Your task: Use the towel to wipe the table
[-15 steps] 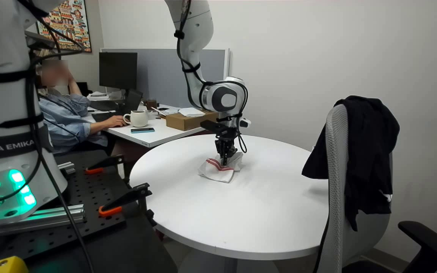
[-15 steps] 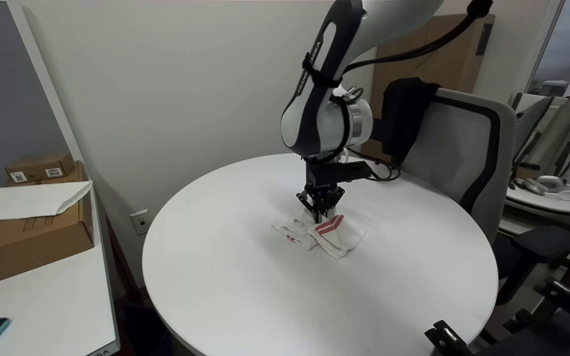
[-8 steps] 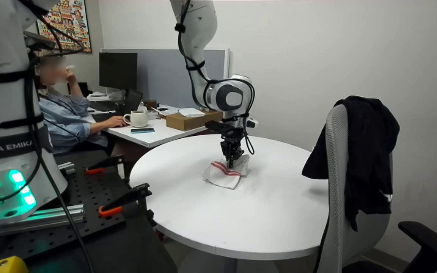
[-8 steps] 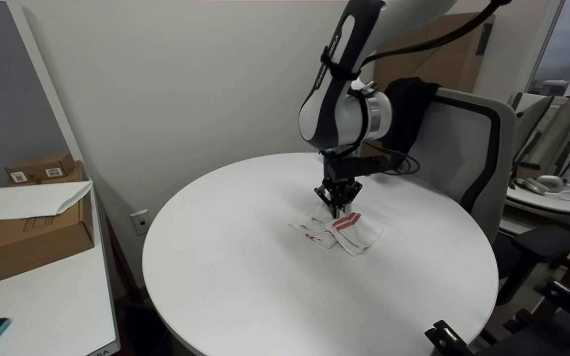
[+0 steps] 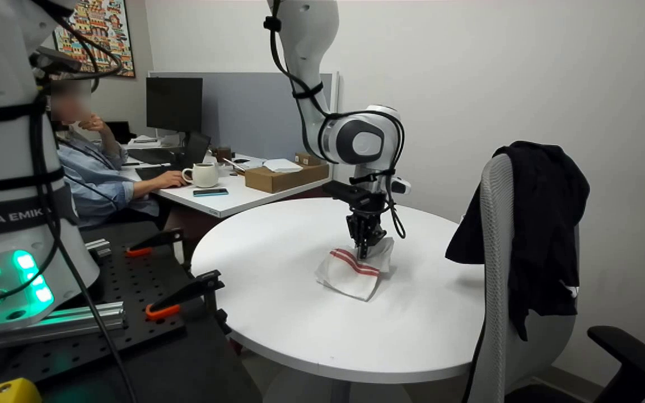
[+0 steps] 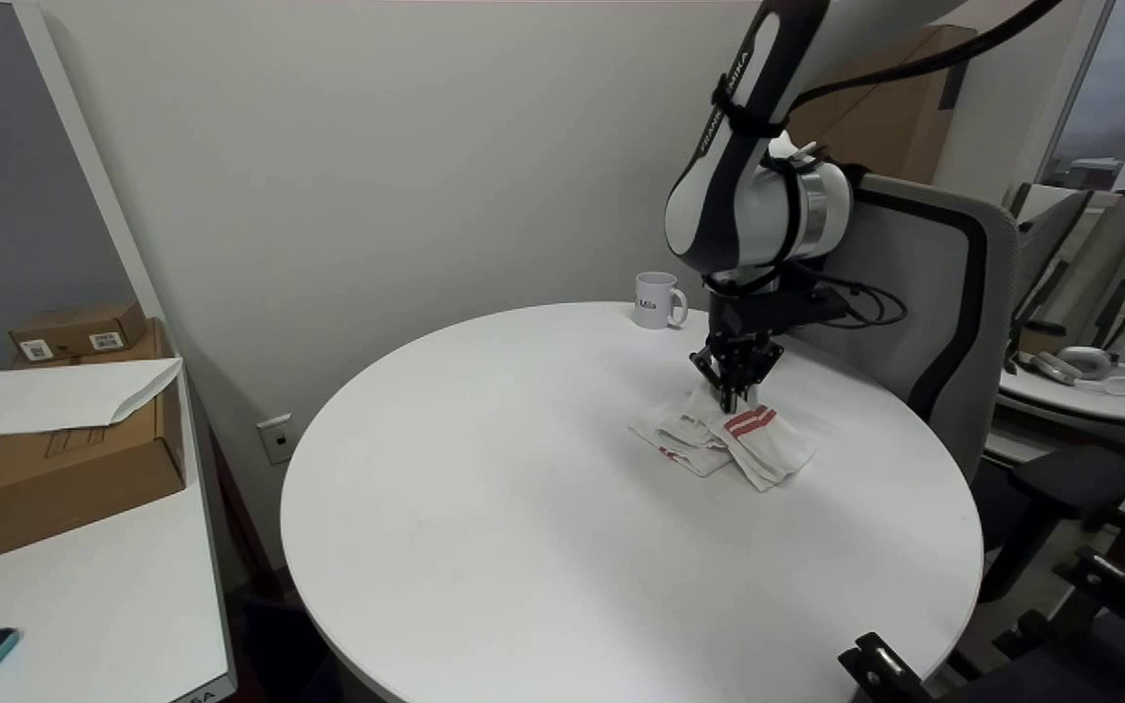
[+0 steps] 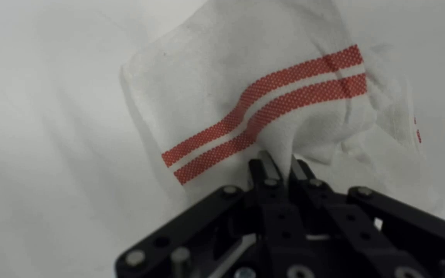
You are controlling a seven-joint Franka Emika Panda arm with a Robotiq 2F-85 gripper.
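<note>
The towel is white with two red stripes and lies crumpled and partly spread on the round white table (image 5: pixel 300 330). It shows in both exterior views (image 5: pixel 350 280) (image 6: pixel 768 454) and fills the upper middle of the wrist view (image 7: pixel 222 88). My gripper (image 5: pixel 362 254) points down at the towel, its fingertips low near the tabletop; it also shows in an exterior view (image 6: pixel 730 402). In the wrist view the gripper (image 7: pixel 281 160) is closed with a raised fold of towel pinched between its fingers. The towel's underside is hidden.
A white mug (image 6: pixel 653 301) stands at the table's edge by the wall. A chair (image 5: pixel 496 252) with a black jacket (image 5: pixel 541 224) is against the table. A desk with a cardboard box (image 5: pixel 277 180) and a seated person (image 5: pixel 96 173) is beside it. Black clamps (image 5: pixel 188 294) sit near the table edge.
The gripper has dragged the towel across the table, rightward in both exterior views, with the fold still held. The mug behind the arm has come into view. The seated person's raised hand moved.
</note>
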